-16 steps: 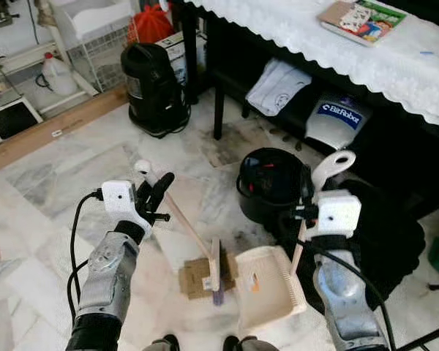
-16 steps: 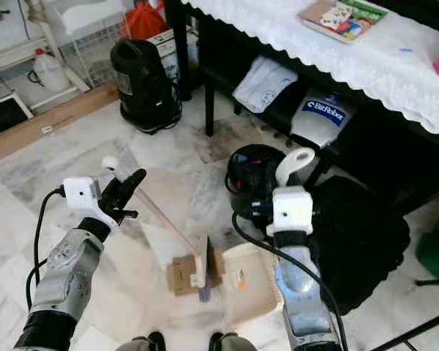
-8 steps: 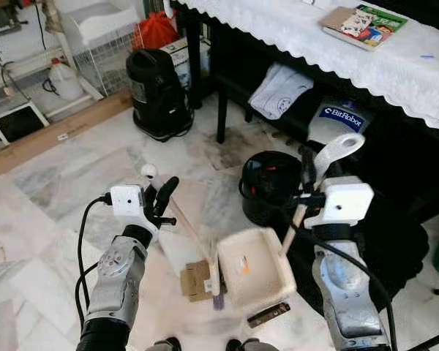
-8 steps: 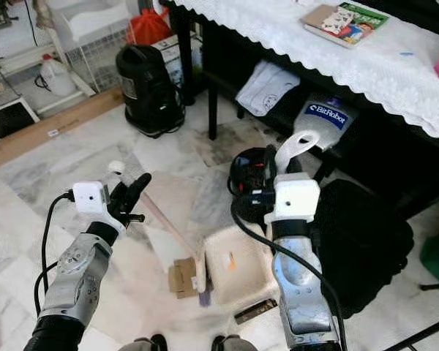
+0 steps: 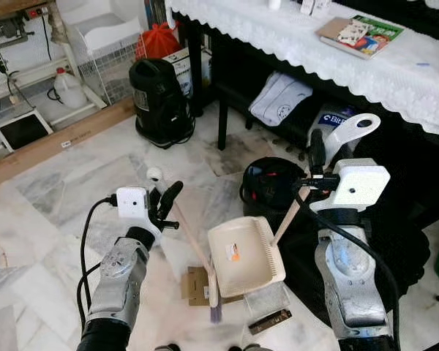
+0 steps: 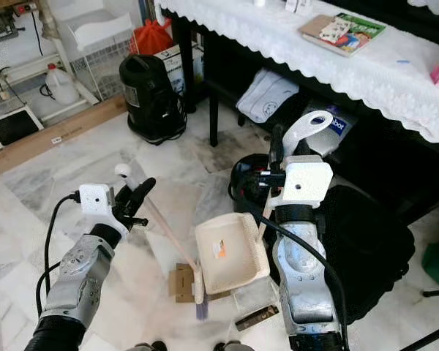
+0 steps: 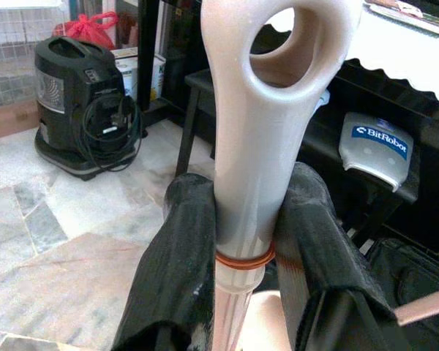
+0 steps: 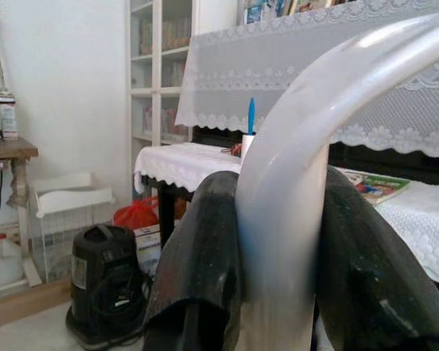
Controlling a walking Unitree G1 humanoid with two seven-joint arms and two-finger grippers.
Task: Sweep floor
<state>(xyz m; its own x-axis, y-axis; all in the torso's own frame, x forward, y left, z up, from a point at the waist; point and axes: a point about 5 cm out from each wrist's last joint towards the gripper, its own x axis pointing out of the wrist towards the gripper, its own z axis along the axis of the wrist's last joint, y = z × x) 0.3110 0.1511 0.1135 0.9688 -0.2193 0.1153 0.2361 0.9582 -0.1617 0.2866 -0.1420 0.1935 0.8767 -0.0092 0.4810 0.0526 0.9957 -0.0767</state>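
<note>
On the left, the left gripper (image 5: 163, 202) is clamped on the upper end of the broom handle (image 5: 192, 245), whose head (image 5: 214, 292) rests on the marble floor (image 5: 51, 197) against a scrap of cardboard (image 5: 196, 287). To its right the dustpan (image 5: 244, 256) hangs raised and tilted, clear of the floor. Further right, the right gripper (image 5: 312, 157) has its fingers closed on the dustpan handle (image 5: 349, 131), with the black bin (image 5: 272, 189) just behind the pan.

The risk, as I judge it: the tilted pan could spill whatever it carries before it reaches the bin (its open lip faces downward), and the dark wrapper (image 5: 271, 319) near the robot's feet may be missed.

The left wrist view shows the fingers (image 7: 177, 256) squeezing the handle (image 7: 256, 139) near an orange band; the head views cannot resolve that grip, but they alone give the pan's place relative to bin and cardboard.
</note>
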